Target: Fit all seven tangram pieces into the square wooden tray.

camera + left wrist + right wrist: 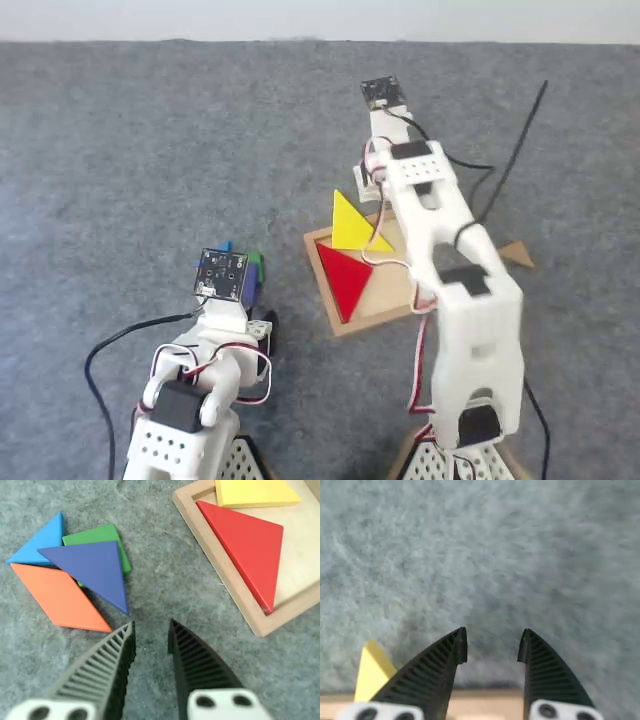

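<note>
The square wooden tray (400,300) holds a red triangle (345,280) flat along its left side. A yellow triangle (352,225) rests on the tray's far rim, its tip over the carpet. Left of the tray (220,575) a blue triangle (42,542), green square (100,535), purple triangle (95,567) and orange parallelogram (57,597) lie huddled, the purple one overlapping the green. My left gripper (152,625) is open, empty, just short of that cluster. My right gripper (494,632) is open over bare carpet past the tray's far rim, beside the yellow corner (372,667).
Grey carpet (150,150) covers the table. The right arm (450,260) stretches over the tray's right half and hides it. A black cable (515,150) runs across the carpet at the far right. The left arm (215,350) stands at the near left.
</note>
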Controlling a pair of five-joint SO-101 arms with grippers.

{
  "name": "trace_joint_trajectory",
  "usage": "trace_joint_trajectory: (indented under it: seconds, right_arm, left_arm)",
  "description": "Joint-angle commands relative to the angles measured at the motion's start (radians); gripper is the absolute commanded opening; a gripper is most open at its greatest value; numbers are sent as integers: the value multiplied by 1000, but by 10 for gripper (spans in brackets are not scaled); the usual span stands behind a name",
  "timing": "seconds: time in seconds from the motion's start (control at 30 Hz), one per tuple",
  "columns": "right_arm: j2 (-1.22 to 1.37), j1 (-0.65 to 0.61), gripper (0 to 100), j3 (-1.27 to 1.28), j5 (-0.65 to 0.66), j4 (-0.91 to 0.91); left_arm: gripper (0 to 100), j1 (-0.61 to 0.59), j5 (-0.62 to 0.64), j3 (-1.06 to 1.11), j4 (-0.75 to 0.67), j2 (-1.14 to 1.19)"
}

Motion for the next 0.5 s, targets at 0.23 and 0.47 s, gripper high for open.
trace_joint_trajectory:
  seconds: [0.23,0.47]
  right_arm:
    - [338,-76,180,-778,-11,346]
    - [432,-91,180,-991,-6,558]
  left_arm:
    - [105,2,6,-12,2,-17]
    - [105,2,6,-12,2,-17]
